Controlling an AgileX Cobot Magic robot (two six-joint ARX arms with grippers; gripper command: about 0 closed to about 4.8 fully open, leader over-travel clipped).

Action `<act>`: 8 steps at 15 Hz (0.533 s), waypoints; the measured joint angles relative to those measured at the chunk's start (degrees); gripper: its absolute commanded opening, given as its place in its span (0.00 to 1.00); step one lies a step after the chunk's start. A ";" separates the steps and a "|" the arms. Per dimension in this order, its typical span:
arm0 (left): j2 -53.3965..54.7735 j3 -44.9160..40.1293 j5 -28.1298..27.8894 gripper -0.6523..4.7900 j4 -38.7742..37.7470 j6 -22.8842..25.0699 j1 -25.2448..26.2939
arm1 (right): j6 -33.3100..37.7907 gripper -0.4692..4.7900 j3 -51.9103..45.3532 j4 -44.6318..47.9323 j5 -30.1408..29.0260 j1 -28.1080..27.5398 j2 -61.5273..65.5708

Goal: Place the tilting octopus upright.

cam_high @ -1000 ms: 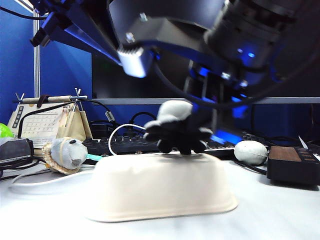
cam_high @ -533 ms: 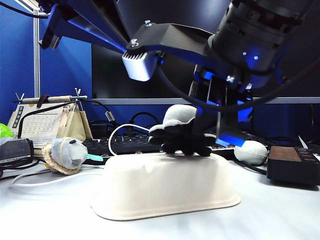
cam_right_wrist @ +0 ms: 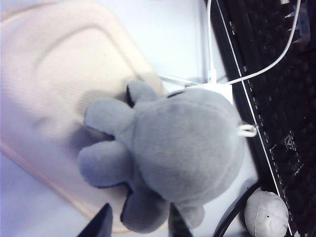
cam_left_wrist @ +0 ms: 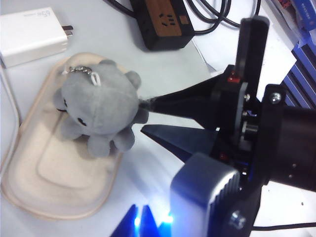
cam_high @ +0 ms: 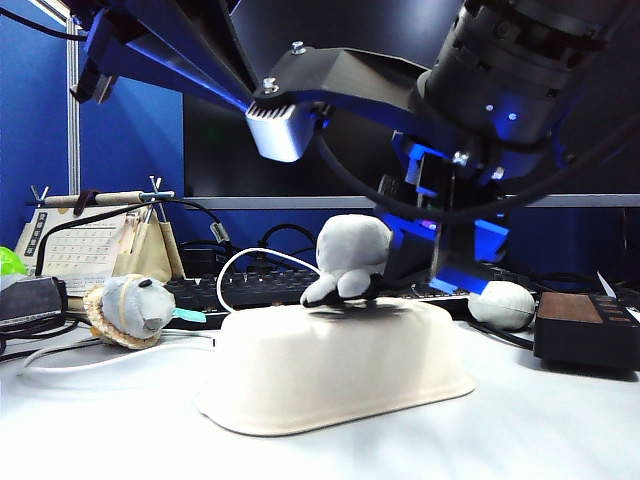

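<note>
The octopus (cam_high: 350, 262), a small grey plush with a dome head and stubby tentacles, sits dome-up on the upturned white paper tray (cam_high: 330, 375). In the left wrist view the octopus (cam_left_wrist: 98, 106) rests at one end of the tray (cam_left_wrist: 49, 182). My right gripper (cam_right_wrist: 138, 219) is open, with one tentacle of the octopus (cam_right_wrist: 182, 148) loosely between its black fingers (cam_right_wrist: 101, 223). Seen from the left wrist, the right gripper (cam_left_wrist: 143, 116) has its upper fingertip against the plush. My left gripper (cam_left_wrist: 140, 222) hovers beside the tray, its tips together and holding nothing.
A black keyboard (cam_right_wrist: 276, 74) and white cable lie behind the tray. A grey-white oval lump (cam_high: 502, 303) and a dark power strip (cam_high: 585, 328) sit to the right. A grey-blue plush with a tan rim (cam_high: 130, 308) and a desk calendar (cam_high: 85, 245) stand left. A white charger (cam_left_wrist: 32, 34) is nearby.
The octopus, tilted with its black underside showing, now sits dome-up on the tray. My right gripper's jaws have opened off it. The tray slid slightly to the right.
</note>
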 measured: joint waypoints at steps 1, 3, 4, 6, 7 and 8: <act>0.00 0.00 -0.04 0.16 0.00 0.00 0.00 | 0.04 0.37 0.00 0.00 0.00 0.00 0.00; 0.00 0.00 -0.02 0.16 0.02 0.00 0.00 | 0.09 0.37 0.00 0.00 0.00 0.00 0.00; 0.00 0.00 -0.02 0.16 0.00 -0.02 0.00 | 0.13 0.37 0.02 0.00 0.00 0.00 0.00; 0.00 0.00 -0.26 0.16 0.00 0.02 0.00 | 0.15 0.50 0.02 0.00 0.00 0.00 0.00; 0.00 0.00 -0.96 0.16 0.02 0.44 0.00 | 0.15 0.54 0.02 0.00 0.00 0.00 0.00; 0.00 0.00 -1.07 0.16 0.00 0.46 0.00 | 0.24 0.54 0.02 0.00 0.00 0.00 0.00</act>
